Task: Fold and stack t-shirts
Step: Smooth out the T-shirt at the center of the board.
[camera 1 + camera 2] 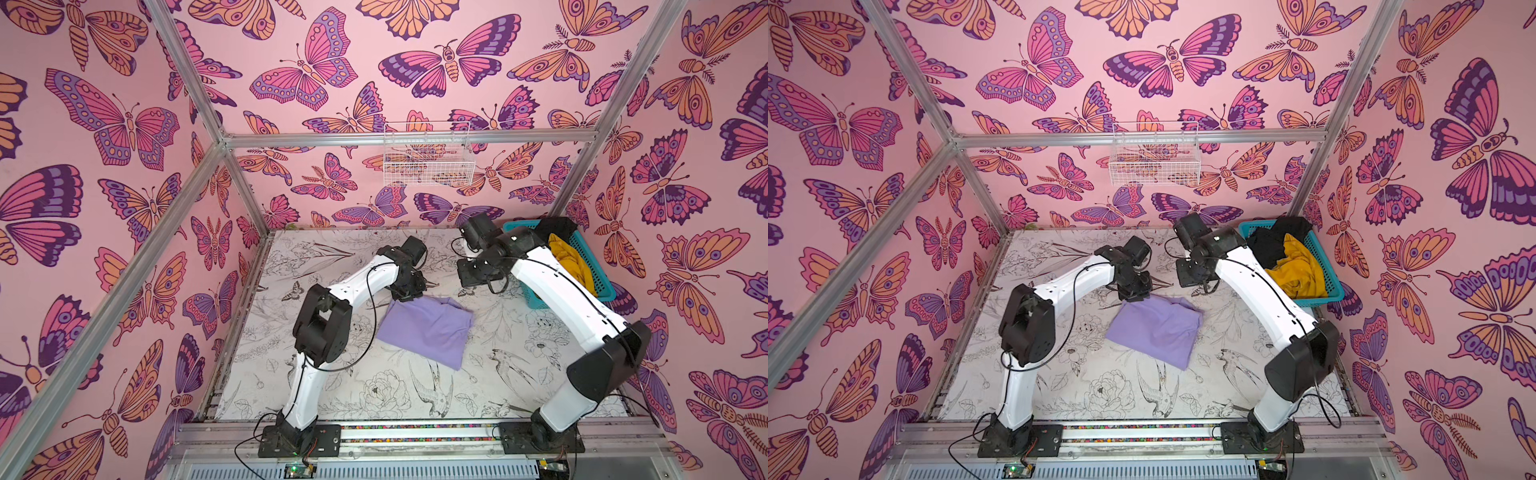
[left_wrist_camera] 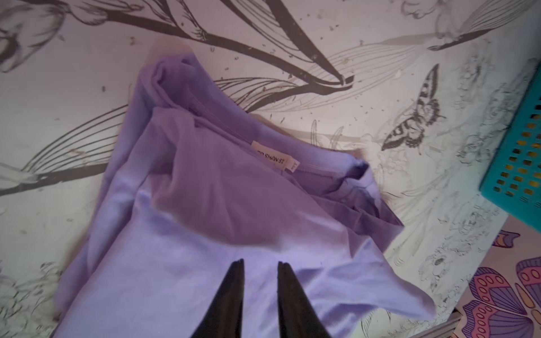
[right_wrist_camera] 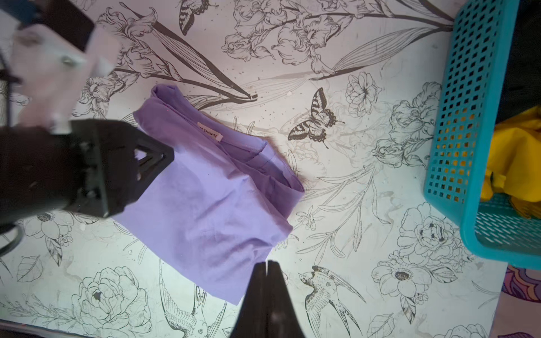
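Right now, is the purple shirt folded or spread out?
Folded, roughly: the purple shirt is a compact layered patch on the table, collar end bunched, neck label showing.

Bare table [image 1: 353,399] around lavender shirt [image 1: 428,328]; basket [image 1: 598,276] rightward.

— Where's the folded shirt [image 1: 424,328]?
— Lying on the table [image 1: 374,399], about the middle.
— And the basket [image 1: 598,272]?
— Far right corner of the table (behind the shirt), two more shirts [image 1: 1296,270] heaped inside.
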Controlling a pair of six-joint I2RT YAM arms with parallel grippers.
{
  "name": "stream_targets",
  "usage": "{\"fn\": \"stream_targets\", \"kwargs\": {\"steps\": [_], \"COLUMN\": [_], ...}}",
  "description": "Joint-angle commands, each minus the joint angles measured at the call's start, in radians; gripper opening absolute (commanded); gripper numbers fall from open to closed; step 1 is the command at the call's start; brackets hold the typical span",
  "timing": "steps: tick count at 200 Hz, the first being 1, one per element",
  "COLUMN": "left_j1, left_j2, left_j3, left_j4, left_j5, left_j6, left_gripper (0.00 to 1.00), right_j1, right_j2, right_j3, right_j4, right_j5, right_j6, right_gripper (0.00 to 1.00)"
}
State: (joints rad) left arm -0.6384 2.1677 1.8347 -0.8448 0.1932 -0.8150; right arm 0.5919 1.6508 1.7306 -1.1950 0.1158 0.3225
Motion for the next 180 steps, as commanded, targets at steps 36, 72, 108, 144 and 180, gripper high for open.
{"fn": "stream_targets", "kwargs": {"steps": [36, 72, 108, 144, 180], "left_j1": [0.009, 0.007, 0.012, 0.027, 0.028], "left_j2": [0.105, 0.245, 0.27, 0.285, 0.2], "left_j3": [0.069, 0.251, 0.322, 0.326, 0.235], "left_j4": [-0.024, -0.026, -0.031, -0.07, -0.103], "left_j5": [-0.049, 0.0, -0.034, -0.071, -0.161], "left_j6": [0.068, 0.131, 0.152, 0.157, 0.174], "left_gripper": [0.19, 0.18, 0.21, 0.21, 0.2], "right_j1": [0.038, 0.09, 0.146, 0.197, 0.197], "right_j2": [-0.073, -0.145, -0.158, -0.149, -0.088], "right_j3": [-0.136, -0.184, -0.265, -0.386, -0.454], "right_j4": [-0.057, -0.072, -0.058, 0.02, 0.14], "right_j5": [0.006, -0.012, -0.046, -0.098, -0.05], "right_j6": [0.075, 0.119, 0.177, 0.228, 0.181], "right_gripper": [0.0, 0.0, 0.0, 0.0, 0.0]}}
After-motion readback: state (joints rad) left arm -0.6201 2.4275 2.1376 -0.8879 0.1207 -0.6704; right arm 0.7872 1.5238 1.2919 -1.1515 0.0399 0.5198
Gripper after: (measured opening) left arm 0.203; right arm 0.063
